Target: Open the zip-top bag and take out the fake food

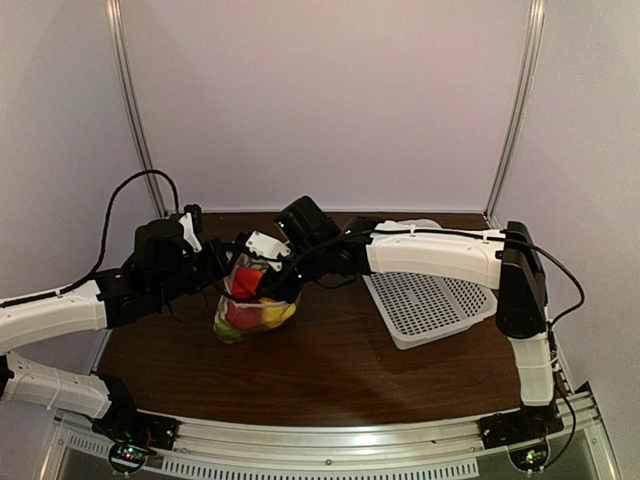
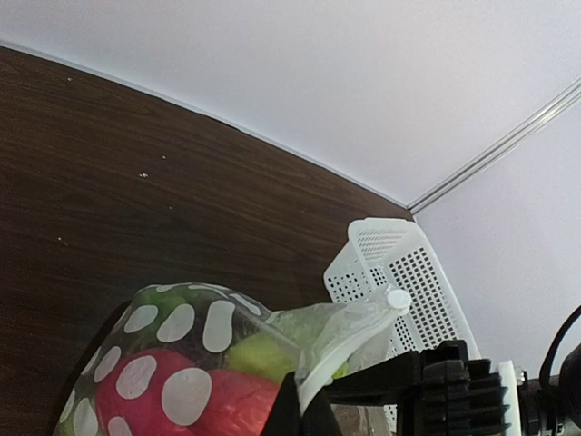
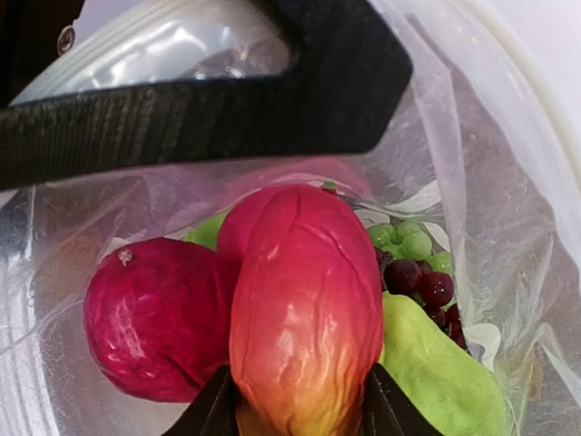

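- Your left fingers (image 2: 280, 420) are pressed together on the top edge of the bag (image 1: 250, 310), with the plastic pinched between them. The white zip tab (image 2: 398, 298) stands just above that pinch.
- The bag is in the middle of the table (image 1: 330, 370), left of the white basket (image 1: 425, 300). Its top is held up by that pinch and its bulging lower part sits at the table surface. You cannot tell from above whether its full weight rests there.
- The mouth of the bag looks open. Your right wrist camera looks straight in past the rim, so I judge the opening step done.
- Your right fingers (image 3: 213, 411) are down inside the bag, one on each side of a red-orange fruit (image 3: 304, 309). Both appear to touch it, so it reads as a pinch on that piece, but how firm the grip is you cannot tell.
- Packed round it are a dark red fruit (image 3: 150, 318), a green pear-like piece (image 3: 436, 368), purple grapes (image 3: 427, 286) and green grapes (image 3: 408, 241).
- Every piece you can see is inside the bag, so all of the removal is ahead of you. The red-orange fruit looks like the first one out.
- Expect the crinkly plastic to drag on the fruit as it comes up.
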Controlling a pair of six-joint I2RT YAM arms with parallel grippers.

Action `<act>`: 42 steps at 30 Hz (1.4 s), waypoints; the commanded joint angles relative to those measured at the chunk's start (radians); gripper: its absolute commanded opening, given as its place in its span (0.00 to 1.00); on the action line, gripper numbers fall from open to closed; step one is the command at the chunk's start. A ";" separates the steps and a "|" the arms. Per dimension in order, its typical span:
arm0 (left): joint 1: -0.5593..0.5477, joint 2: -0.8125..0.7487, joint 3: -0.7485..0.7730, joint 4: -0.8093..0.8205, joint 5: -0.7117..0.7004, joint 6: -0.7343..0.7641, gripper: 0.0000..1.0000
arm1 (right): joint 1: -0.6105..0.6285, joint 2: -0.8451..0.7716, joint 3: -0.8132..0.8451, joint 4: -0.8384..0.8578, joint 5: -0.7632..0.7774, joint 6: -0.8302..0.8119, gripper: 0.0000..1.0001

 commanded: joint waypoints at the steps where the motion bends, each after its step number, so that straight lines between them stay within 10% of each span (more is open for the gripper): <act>1: 0.010 -0.021 -0.008 0.052 -0.029 0.022 0.00 | -0.016 -0.082 -0.028 -0.035 -0.021 -0.026 0.36; 18: 0.039 0.048 0.059 0.015 -0.060 0.137 0.00 | -0.217 -0.287 -0.057 -0.128 -0.426 0.043 0.30; 42: 0.039 0.077 0.161 -0.026 0.009 0.253 0.00 | -0.685 -0.306 -0.487 -0.019 -0.333 0.287 0.37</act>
